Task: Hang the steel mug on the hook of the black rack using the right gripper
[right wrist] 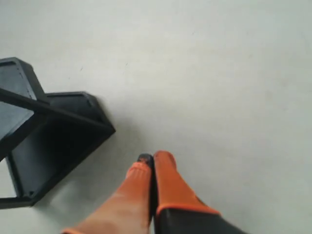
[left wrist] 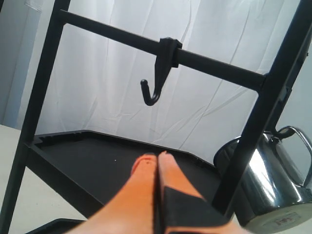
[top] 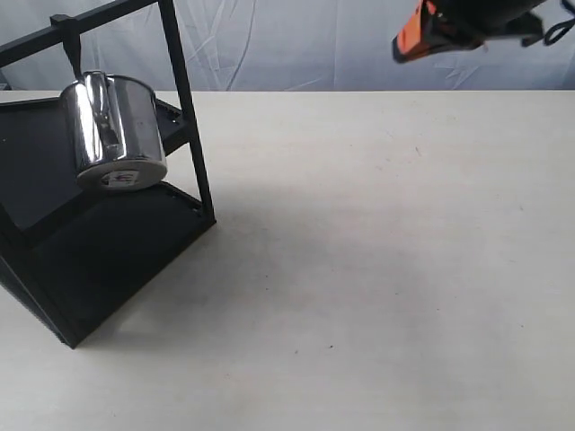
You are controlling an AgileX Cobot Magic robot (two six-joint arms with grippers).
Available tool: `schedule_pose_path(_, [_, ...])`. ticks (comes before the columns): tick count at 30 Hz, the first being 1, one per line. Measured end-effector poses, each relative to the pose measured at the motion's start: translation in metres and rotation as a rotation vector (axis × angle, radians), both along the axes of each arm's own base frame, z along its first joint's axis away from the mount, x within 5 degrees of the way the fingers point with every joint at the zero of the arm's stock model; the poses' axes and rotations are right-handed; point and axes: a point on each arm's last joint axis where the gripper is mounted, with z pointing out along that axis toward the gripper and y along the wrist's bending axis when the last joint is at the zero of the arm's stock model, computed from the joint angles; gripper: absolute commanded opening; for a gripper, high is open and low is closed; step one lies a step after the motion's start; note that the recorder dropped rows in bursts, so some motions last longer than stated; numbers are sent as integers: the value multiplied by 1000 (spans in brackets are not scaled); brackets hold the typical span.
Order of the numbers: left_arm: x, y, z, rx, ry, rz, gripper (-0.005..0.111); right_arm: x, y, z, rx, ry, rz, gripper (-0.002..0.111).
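Note:
The steel mug hangs tilted under the black rack's thin top bar. Its handle sits at the lower end of the hook, and its labelled base faces outward. My right gripper is high at the far right, well away from the mug. The right wrist view shows this gripper shut with nothing in it, above the table beside the rack's corner. In the left wrist view my left gripper is shut and empty before the rack's shelf. There, a bare hook hangs from the bar, and the mug shows behind a post.
The rack stands at the left of the pale table. Its slanted post passes just right of the mug. A white cloth backdrop runs behind the table.

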Motion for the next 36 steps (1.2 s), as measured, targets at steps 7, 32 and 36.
schedule_pose_path(7, [0,0,0,0,0,0,0,-54,-16,45,-112,-254,-65,0])
schedule_pose_path(32, [0,0,0,0,0,0,0,-194,-31,-27,-98,-353,-154,0])
schedule_pose_path(36, [0,0,0,0,0,0,0,-206,-24,-35,-29,-228,-101,0])
